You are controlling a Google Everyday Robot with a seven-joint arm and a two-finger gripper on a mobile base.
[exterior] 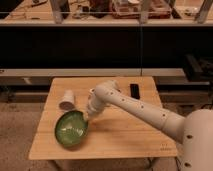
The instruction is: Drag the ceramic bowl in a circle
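The ceramic bowl (71, 129) is a wide, shallow, glossy green bowl with a darker rim. It sits on the left front part of the wooden table (130, 135). My gripper (88, 117) reaches down from the white arm (135, 105) and meets the bowl's right rim. A small white paper cup (67, 100) lies on its side just behind the bowl, to the left of the gripper.
A dark flat object (134, 90) lies near the table's back edge on the right. A dark shelf unit with cluttered trays (130, 7) stands behind the table. The floor is at the left.
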